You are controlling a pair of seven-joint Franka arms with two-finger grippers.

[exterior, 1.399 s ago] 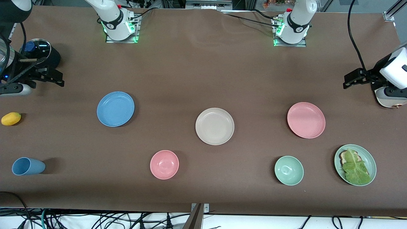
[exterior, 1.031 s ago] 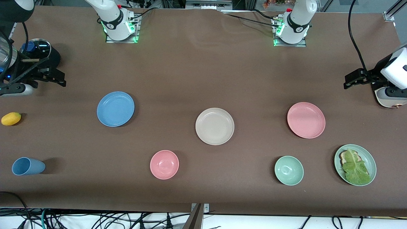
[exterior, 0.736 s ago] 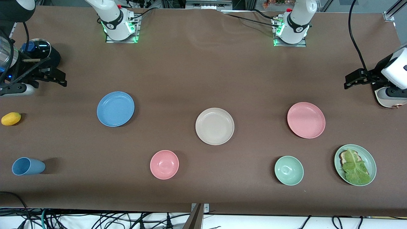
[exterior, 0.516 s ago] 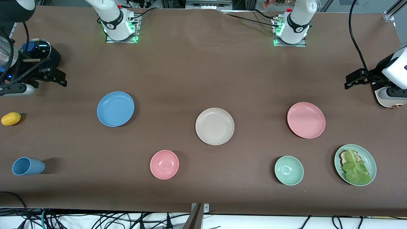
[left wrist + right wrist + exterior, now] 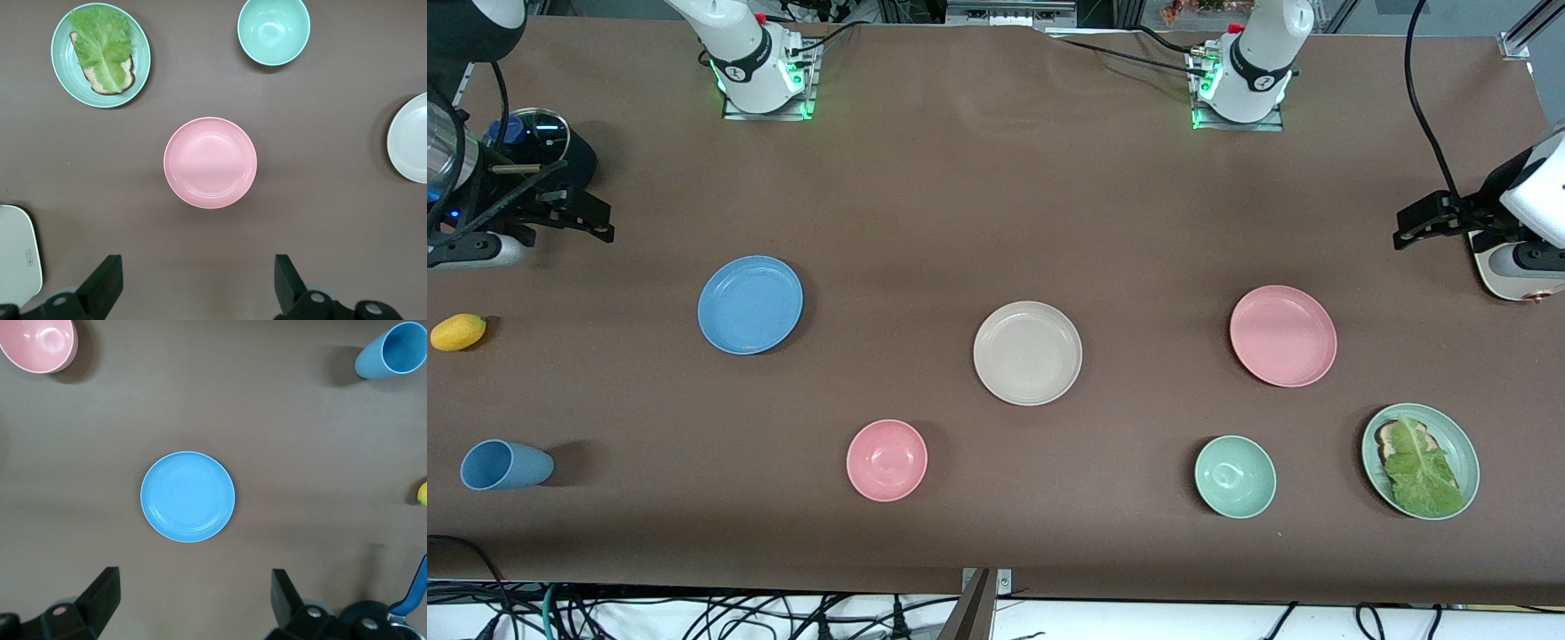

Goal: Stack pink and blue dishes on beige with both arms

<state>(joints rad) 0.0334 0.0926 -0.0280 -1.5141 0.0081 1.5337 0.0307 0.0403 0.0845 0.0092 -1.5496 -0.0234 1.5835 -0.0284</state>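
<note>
**Both arms staged, nothing picked yet**

Blue plate (image 5: 750,305) sits toward the right arm's end of the surface (image 5: 996,204), pink plate (image 5: 1282,336) toward the left arm's end, beige plate (image 5: 1027,353) between them, well apart from both. All three lie flat and bare.

Right end effector (image 5: 574,213) hangs high at its end of the surface, fingers spread wide, empty; its wrist view looks down on the blue plate. Left end effector (image 5: 1427,222) does the same at its end, wide and empty, with the pink plate in its wrist view.

Step in hand, as I read it: the approach to each plate.

- Plates are flat with low rims, so I'd come in at the rim edge with one finger inside and one outside, not from dead centre.
- Stagger the drops on beige, one arm at a time, or the arms will likely meet over it.
- Stay off the pink bowl (image 5: 887,460), the green bowl (image 5: 1235,476) and the lettuce plate (image 5: 1420,460); all are nearer the front camera than the targets.

No brand, label or writing is readable.
</note>
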